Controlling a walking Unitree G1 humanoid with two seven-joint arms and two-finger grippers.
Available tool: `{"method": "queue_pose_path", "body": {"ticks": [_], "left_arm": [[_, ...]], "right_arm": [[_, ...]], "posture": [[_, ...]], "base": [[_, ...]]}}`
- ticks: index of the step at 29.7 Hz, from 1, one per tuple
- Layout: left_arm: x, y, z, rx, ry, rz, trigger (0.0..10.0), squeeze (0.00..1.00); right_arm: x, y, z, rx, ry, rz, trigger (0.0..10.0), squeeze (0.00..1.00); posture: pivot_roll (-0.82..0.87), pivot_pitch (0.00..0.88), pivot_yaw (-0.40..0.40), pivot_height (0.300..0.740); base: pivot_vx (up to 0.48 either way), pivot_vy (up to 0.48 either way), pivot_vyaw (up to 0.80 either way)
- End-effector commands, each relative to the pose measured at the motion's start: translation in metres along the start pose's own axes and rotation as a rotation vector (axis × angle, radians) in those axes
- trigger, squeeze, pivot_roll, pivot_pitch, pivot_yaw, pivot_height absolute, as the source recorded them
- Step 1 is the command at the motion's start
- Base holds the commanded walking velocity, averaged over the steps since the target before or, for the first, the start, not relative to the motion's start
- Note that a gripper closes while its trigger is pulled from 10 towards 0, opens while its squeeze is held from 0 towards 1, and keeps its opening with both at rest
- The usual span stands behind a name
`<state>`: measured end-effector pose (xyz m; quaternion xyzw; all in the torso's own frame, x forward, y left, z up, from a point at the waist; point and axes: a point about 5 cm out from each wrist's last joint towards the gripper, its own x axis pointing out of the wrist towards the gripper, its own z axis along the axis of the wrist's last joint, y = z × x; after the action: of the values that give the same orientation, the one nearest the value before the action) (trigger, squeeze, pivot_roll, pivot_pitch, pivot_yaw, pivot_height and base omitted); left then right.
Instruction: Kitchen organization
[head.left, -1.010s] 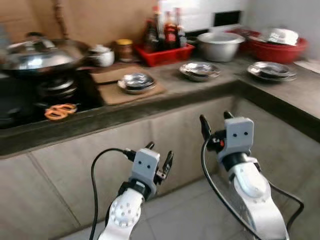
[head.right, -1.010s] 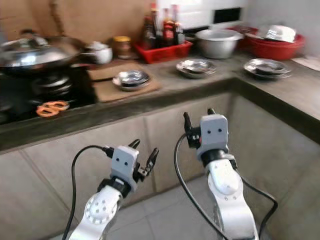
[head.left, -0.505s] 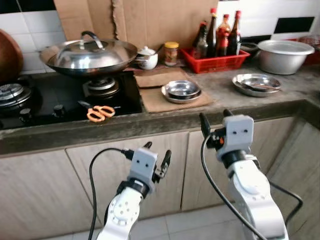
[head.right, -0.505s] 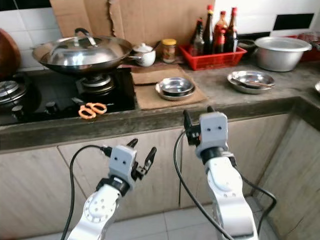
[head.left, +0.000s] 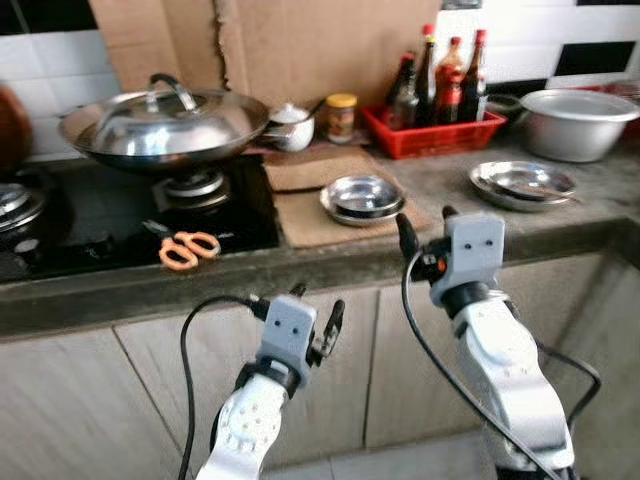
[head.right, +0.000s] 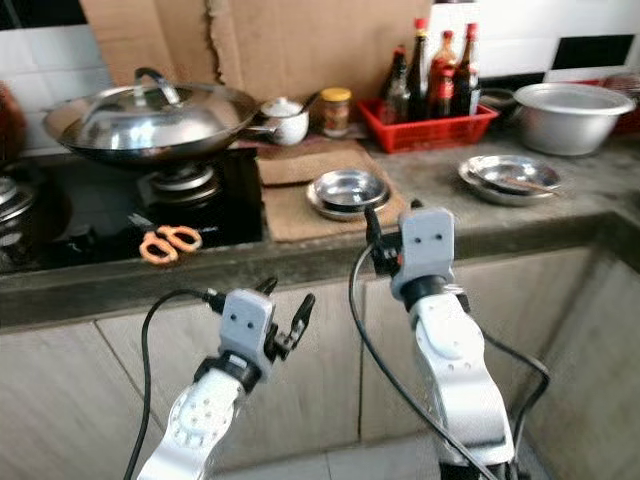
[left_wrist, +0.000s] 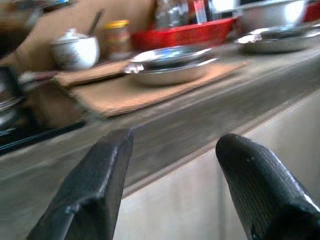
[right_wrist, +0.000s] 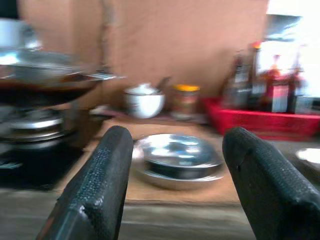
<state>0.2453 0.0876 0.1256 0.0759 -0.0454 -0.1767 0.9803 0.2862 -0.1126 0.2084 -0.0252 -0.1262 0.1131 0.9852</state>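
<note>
Fingers of both grippers spread wide, holding nothing — left gripper (head.left: 318, 312) lower centre, right gripper (head.left: 422, 228) raised before the counter edge. Stacked steel plates (head.left: 362, 197) sit centre on brown cardboard (head.left: 310, 205). No label is legible. View has shifted slightly since before — arms moved too.

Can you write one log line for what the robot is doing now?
left pincer: open, below counter | right pincer: open, empty, facing steel dishes | scissors: on stove

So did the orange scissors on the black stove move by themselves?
No. The orange scissors lie on the black stove top in front of the lidded steel wok, same as before. The camera and both arms shifted.
</note>
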Motion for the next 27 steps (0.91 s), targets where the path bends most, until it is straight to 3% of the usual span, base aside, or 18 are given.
{"method": "queue_pose_path", "body": {"ticks": [1,8,12,19,27], "left_arm": [[0.003,-0.005,0.006,-0.006,-0.02,-0.016,10.0,0.0],[0.004,-0.004,0.006,-0.005,-0.023,-0.011,10.0,0.0],[0.004,-0.005,0.006,-0.004,-0.022,-0.013,10.0,0.0],[0.005,-0.005,0.007,-0.002,-0.027,-0.009,10.0,0.0],[0.005,-0.005,0.005,-0.005,-0.024,-0.005,10.0,0.0]], "right_arm": [[0.003,-0.009,-0.002,-0.008,0.023,-0.013,10.0,0.0],[0.018,-0.015,-0.003,-0.052,0.065,0.031,10.0,0.0],[0.04,-0.019,0.004,-0.063,0.066,0.111,10.0,0.0],[0.054,-0.019,0.003,-0.075,0.1,0.174,10.0,0.0],[0.073,-0.017,0.001,-0.024,0.223,0.344,10.0,0.0]], "posture": [[0.11,0.0,-0.034,0.74],[0.11,0.0,-0.037,0.74],[0.12,0.0,-0.047,0.74],[0.13,0.0,-0.055,0.74],[0.13,0.0,-0.06,0.74]], "base": [[0.311,0.0,0.0],[0.308,0.0,0.0],[0.304,0.0,0.0],[0.297,0.0,0.0],[0.105,0.0,0.0]]}}
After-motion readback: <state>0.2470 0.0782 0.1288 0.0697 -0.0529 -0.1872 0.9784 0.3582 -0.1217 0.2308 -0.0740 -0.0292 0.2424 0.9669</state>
